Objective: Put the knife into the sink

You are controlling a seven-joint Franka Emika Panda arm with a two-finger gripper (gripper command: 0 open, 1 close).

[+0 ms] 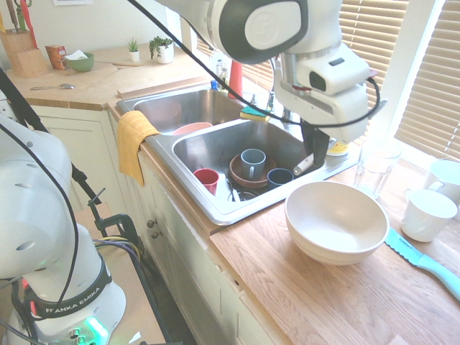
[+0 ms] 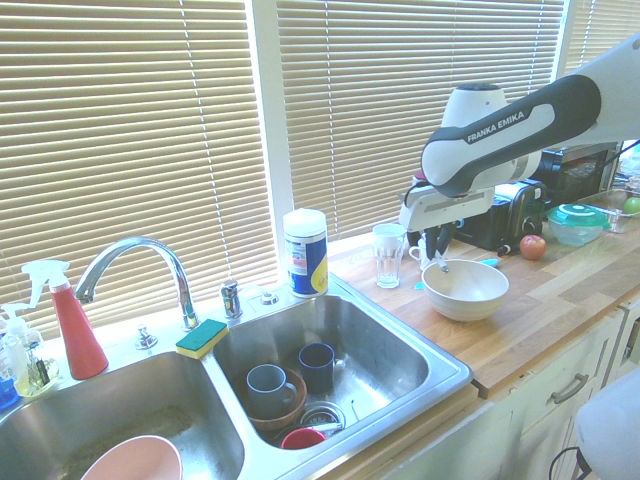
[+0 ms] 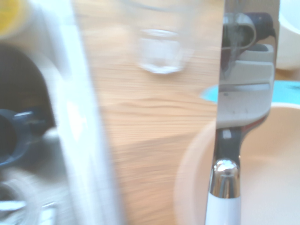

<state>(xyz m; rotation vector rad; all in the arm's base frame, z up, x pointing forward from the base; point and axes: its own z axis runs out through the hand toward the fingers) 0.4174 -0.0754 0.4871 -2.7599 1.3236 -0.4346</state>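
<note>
the arm reached in from above, its gripper [image 1: 314, 152] hanging over the counter between the sink [image 1: 215, 147] and the cream bowl [image 1: 336, 221]. the fingers were clenched on the knife [image 1: 304, 164], which hung tilted in the air beside the sink's rim.

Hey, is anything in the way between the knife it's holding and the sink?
Nothing visible blocks the way. The gripper holds the knife in the air by the cream bowl, on its side toward the sink. Inside the basin, though, a grey mug, a blue mug and a red cup take up space.
</note>
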